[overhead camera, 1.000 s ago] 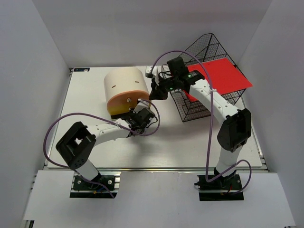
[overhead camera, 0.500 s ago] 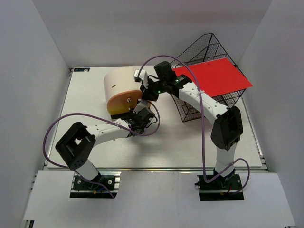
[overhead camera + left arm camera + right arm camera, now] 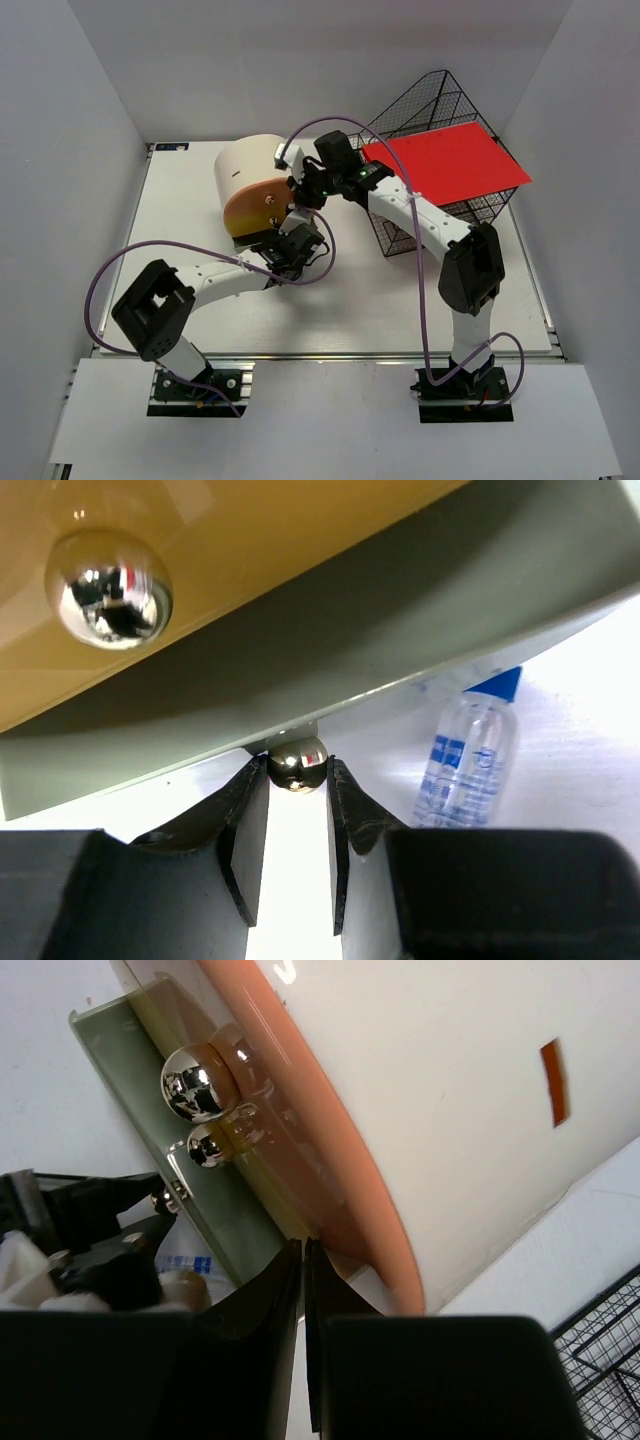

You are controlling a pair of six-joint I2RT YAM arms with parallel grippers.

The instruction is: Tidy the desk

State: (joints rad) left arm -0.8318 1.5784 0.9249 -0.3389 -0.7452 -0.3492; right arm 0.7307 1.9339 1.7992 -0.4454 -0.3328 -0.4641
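The white desk (image 3: pixel 400 300) carries a cream-and-orange round drawer box (image 3: pixel 255 185) at the back left. My left gripper (image 3: pixel 284 232) is shut on the small chrome knob (image 3: pixel 297 763) of the box's grey-green bottom drawer (image 3: pixel 300 670). A larger chrome knob (image 3: pixel 108 588) sits on the orange front above it. My right gripper (image 3: pixel 297 192) is shut and empty. In the right wrist view its tips (image 3: pixel 303 1247) touch the right edge of the orange front (image 3: pixel 330 1160), beside the drawer. A small clear bottle with a blue label (image 3: pixel 468 760) lies on the desk by the box.
A black wire basket (image 3: pixel 420 215) stands tilted at the back right with a red sheet (image 3: pixel 450 165) lying across it. White walls close in the desk on three sides. An aluminium rail (image 3: pixel 320 355) runs along the front edge.
My right gripper has shifted a little left at the front of the drawer box. My left gripper stays on the bottom drawer's knob and has shifted slightly up with it.
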